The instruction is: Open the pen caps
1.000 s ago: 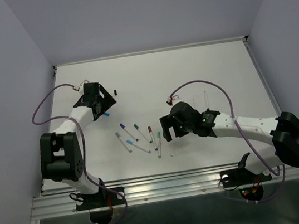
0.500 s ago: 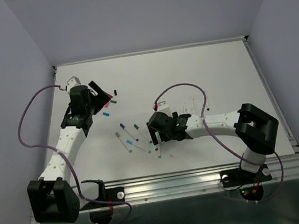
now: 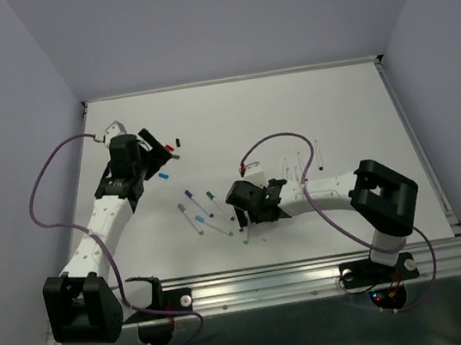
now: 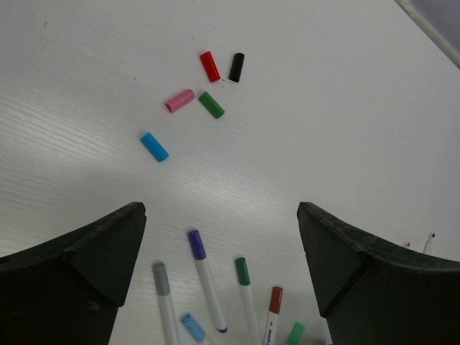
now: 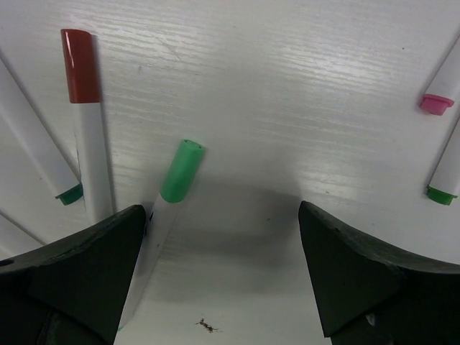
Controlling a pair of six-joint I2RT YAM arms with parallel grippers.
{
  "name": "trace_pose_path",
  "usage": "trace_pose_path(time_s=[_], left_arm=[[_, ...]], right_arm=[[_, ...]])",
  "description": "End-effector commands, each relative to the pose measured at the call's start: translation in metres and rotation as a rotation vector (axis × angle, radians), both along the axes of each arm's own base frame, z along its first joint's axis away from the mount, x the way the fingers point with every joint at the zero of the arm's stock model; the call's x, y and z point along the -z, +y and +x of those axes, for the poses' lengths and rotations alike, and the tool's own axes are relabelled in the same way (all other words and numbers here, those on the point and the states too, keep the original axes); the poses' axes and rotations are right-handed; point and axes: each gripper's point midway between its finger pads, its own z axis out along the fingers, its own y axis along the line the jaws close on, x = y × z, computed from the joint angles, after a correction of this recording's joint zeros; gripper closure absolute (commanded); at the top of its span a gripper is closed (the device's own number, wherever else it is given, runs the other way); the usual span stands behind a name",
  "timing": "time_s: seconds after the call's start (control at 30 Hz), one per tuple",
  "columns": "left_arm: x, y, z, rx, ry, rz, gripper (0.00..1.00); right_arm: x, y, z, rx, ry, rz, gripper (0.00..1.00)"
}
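Observation:
Five loose pen caps lie on the white table in the left wrist view: red [image 4: 210, 66], black [image 4: 236, 67], pink [image 4: 179, 100], green [image 4: 211, 104] and blue [image 4: 154, 146]. My left gripper [image 4: 221, 244] is open and empty, above the table between these caps and several capped pens [image 4: 205, 280]. In the top view it [image 3: 156, 149] hovers at the back left. My right gripper [image 5: 223, 259] is open, low over a light-green-capped pen [image 5: 180, 172], whose barrel lies against its left finger [image 5: 79, 280]. A red-capped pen [image 5: 80, 66] lies to the left.
Several uncapped white pens [image 3: 302, 163] lie right of my right gripper [image 3: 249, 211]; their pink [image 5: 436, 104] and green [image 5: 440, 194] ends show in the right wrist view. The capped pens [image 3: 210, 210] fan out at mid table. Purple cables loop over both arms.
A second ago both arms stood differently; the left gripper has risen higher above the table. The right gripper has moved left and lower over the capped pens.

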Motion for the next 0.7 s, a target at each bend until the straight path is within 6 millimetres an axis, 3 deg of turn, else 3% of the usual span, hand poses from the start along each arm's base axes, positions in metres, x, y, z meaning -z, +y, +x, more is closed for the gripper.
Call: trace_pose_path(time_s=[0.0,0.3,0.53,0.67], left_arm=[[-0.007,-0.003,0.0,0.015,-0.032,-0.002,0.01],[-0.002,-0.005,-0.002,0.024,-0.023,-0.01,0.01],[-0.001,-0.006,-0.002,0.024,-0.02,-0.015,0.01],[0.001,-0.007,-0.003,0.029,-0.014,-0.021,0.01]], right_arm=[[-0.012,-0.013,-0.003,0.052,-0.033,-0.008,0.1],[-0.017,-0.026,-0.011,0.001,-0.034,-0.018,0.14],[-0.017,-0.015,-0.013,-0.086,-0.022,0.005,0.19],[-0.024,-0.005,-0.012,-0.068,-0.021,0.058,0.16]])
